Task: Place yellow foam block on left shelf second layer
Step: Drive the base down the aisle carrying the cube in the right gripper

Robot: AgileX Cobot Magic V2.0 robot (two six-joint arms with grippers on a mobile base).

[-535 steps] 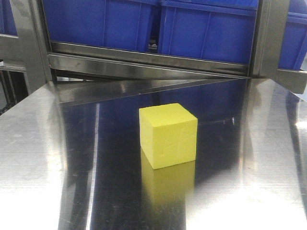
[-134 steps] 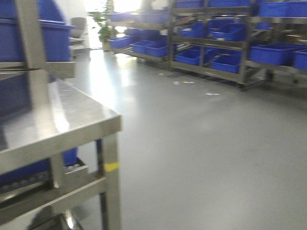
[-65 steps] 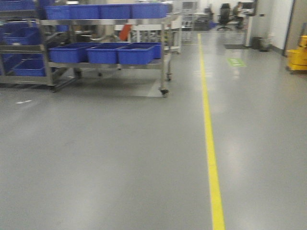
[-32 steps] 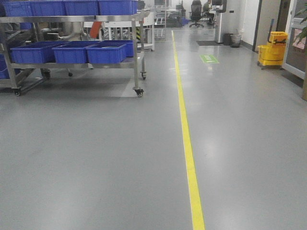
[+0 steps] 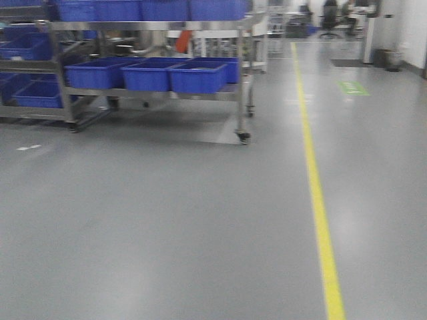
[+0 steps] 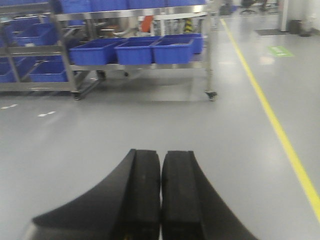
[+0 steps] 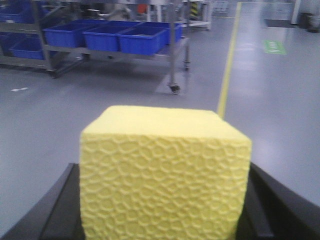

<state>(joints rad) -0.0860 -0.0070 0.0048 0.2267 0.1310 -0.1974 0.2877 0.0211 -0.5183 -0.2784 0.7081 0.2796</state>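
Note:
The yellow foam block fills the lower middle of the right wrist view, with a dimpled front face. My right gripper is shut on it, a black finger on each side, and holds it above the grey floor. My left gripper is shut and empty, its two black fingers pressed together. A steel shelf cart with blue bins stands at the far left in the front view. It also shows in the left wrist view and the right wrist view. Neither gripper shows in the front view.
Blue bins sit on the cart's lower layer, and more blue bins on its top. A yellow floor line runs away on the right. A green floor mark lies far right. Grey floor lies between me and the cart.
The block was on a steel table 8.3 s ago; now my right gripper holds it. The front view has since swung to the floor and cart, which moved right and nearer in the last half second.

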